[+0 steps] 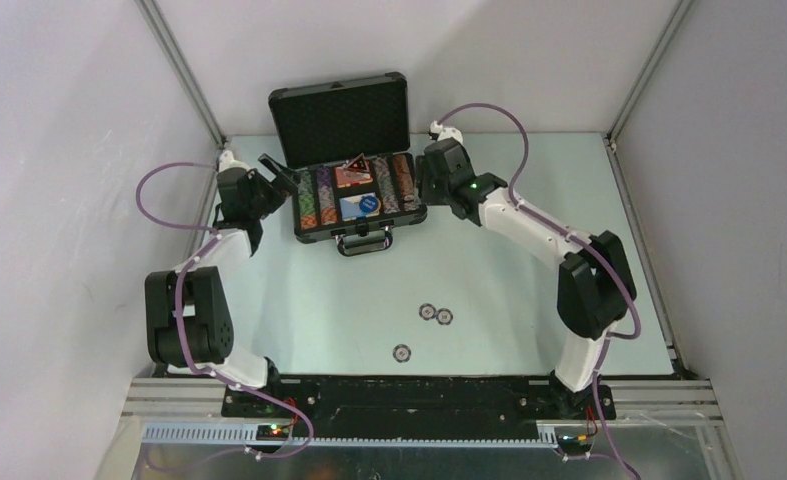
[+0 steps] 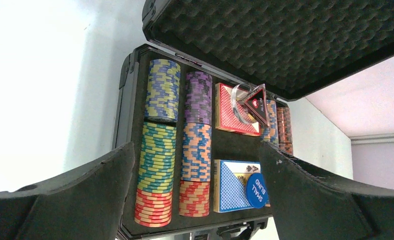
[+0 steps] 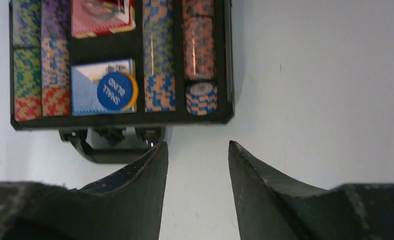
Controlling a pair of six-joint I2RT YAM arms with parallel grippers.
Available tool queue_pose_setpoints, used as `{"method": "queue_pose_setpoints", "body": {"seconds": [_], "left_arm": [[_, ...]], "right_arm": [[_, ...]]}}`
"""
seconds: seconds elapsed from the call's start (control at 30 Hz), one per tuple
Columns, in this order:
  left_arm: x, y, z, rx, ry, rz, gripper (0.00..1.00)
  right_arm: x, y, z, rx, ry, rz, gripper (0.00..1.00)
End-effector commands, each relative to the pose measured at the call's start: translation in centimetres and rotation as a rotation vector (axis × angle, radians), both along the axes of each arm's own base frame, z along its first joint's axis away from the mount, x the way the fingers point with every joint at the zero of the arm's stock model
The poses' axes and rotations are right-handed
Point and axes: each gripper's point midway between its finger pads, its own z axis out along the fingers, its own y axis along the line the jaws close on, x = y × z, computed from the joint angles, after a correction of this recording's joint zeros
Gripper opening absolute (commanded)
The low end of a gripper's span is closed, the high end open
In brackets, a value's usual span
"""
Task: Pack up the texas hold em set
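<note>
The black briefcase (image 1: 298,222) of the texas hold em set lies open at the back of the table, its foam lid (image 1: 339,115) upright. Rows of multicoloured chips (image 2: 157,150) fill its slots. A dark triangular marker (image 2: 257,104) rests on the red card deck (image 2: 230,110). A blue round button (image 2: 257,190) lies on a blue deck (image 2: 232,185). My left gripper (image 2: 195,150) hangs open by the case's left side. My right gripper (image 3: 197,145) is open and empty by the case's right front corner, above bare table.
Three loose round chips lie on the table in front of the case: two close together (image 1: 428,312) (image 1: 445,317) and one nearer the arm bases (image 1: 401,352). The case handle (image 3: 109,150) points toward the arm bases. White walls close in three sides.
</note>
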Motion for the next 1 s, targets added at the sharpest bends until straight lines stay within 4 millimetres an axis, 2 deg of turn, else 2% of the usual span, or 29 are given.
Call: {"method": "queue_pose_setpoints", "body": {"seconds": [0.0,0.23,0.43,0.7,0.97], "left_arm": [[0.4,0.2,1.9,-0.012,-0.063,0.009,0.98],[0.4,0.2,1.6,-0.018,-0.057,0.002,0.98],[0.4,0.5,1.3,-0.027,-0.050,0.007,0.98],[0.5,0.3,1.2,-0.036,-0.050,-0.004,0.98],[0.5,0.2,1.2,-0.044,-0.054,-0.012,0.97]], "right_arm": [[1.6,2.5,-1.6,0.029,-0.004,0.073,0.51],[-0.2,6.0,-5.9,0.093,0.007,0.152,0.51],[-0.8,9.0,-8.1,0.114,-0.016,0.189,0.56],[-0.9,9.8,-10.5,0.124,0.020,0.162,0.57],[-0.5,9.8,-12.5,0.042,0.037,0.111,0.57]]}}
